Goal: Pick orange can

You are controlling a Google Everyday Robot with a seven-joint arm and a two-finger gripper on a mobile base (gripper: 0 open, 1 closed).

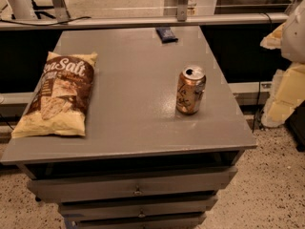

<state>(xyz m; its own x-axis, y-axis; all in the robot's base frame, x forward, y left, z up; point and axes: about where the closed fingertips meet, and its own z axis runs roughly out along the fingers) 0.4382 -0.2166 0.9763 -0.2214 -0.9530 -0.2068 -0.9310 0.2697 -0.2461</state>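
The orange can stands upright on the grey table top, right of centre and near the right edge. It is copper-orange with a silver top, a pull tab and dark cursive script on its side. My gripper shows as a pale white and yellow shape at the right edge of the view. It is beyond the table's right side, well to the right of the can and apart from it. Nothing is seen in it.
A large sea-salt chip bag lies flat on the table's left side. A small dark packet lies at the far edge. Drawers sit under the top. A rail runs behind the table. The floor is speckled.
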